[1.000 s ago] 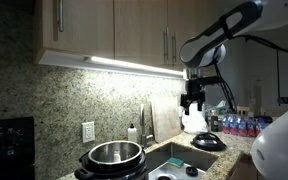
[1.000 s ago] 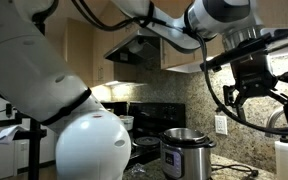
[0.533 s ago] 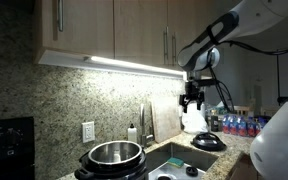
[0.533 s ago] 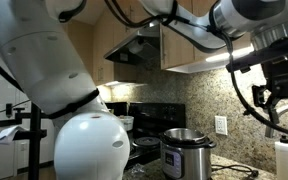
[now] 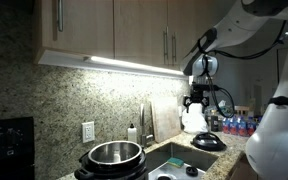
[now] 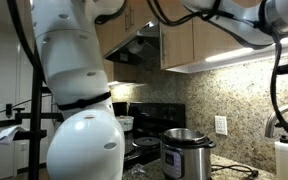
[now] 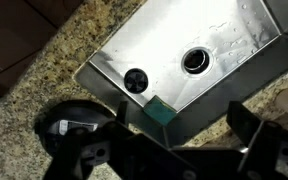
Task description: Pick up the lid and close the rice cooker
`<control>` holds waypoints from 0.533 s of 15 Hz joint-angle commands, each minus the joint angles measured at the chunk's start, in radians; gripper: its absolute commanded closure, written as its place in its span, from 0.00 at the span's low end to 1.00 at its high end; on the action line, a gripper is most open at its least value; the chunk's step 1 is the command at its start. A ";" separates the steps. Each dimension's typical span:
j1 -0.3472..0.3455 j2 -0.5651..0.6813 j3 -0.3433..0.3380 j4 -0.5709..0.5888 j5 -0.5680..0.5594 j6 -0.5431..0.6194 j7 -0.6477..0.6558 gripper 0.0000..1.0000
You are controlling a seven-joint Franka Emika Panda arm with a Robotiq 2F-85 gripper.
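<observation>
The rice cooker (image 5: 112,158) (image 6: 184,152) stands uncovered on the counter in both exterior views, its shiny steel inner pot showing. The black lid (image 5: 206,142) lies flat on the counter past the sink. In the wrist view it is the dark round disc (image 7: 66,128) at lower left, partly hidden by the gripper body. My gripper (image 5: 193,102) (image 7: 180,124) hangs high above the sink's far end, a little to the left of the lid in an exterior view. It is open, with nothing between its fingers.
A steel sink (image 7: 234,60) with a green sponge (image 7: 160,108) at its corner lies under the gripper. A white rounded lump (image 5: 192,121), a faucet (image 5: 144,118) and water bottles (image 5: 238,126) stand nearby. Cabinets (image 5: 134,30) hang overhead. A stove (image 6: 149,120) sits behind the cooker.
The arm has swung toward the sink's far end. The gripper has left one exterior view to the right and sits slightly lower in the other. Its jaws stay open.
</observation>
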State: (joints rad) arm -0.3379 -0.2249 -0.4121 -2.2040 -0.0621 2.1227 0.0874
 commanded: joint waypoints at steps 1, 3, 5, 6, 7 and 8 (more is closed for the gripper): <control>-0.029 0.096 -0.008 0.088 0.111 0.013 0.094 0.00; -0.037 0.109 -0.009 0.086 0.165 0.038 0.153 0.00; -0.039 0.098 -0.003 0.083 0.144 0.014 0.122 0.00; -0.040 0.104 -0.003 0.083 0.157 0.020 0.143 0.00; -0.041 0.107 -0.003 0.083 0.161 0.022 0.156 0.00; -0.041 0.108 -0.003 0.083 0.163 0.023 0.162 0.00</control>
State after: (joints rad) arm -0.3643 -0.1203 -0.4288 -2.1253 0.0971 2.1484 0.2519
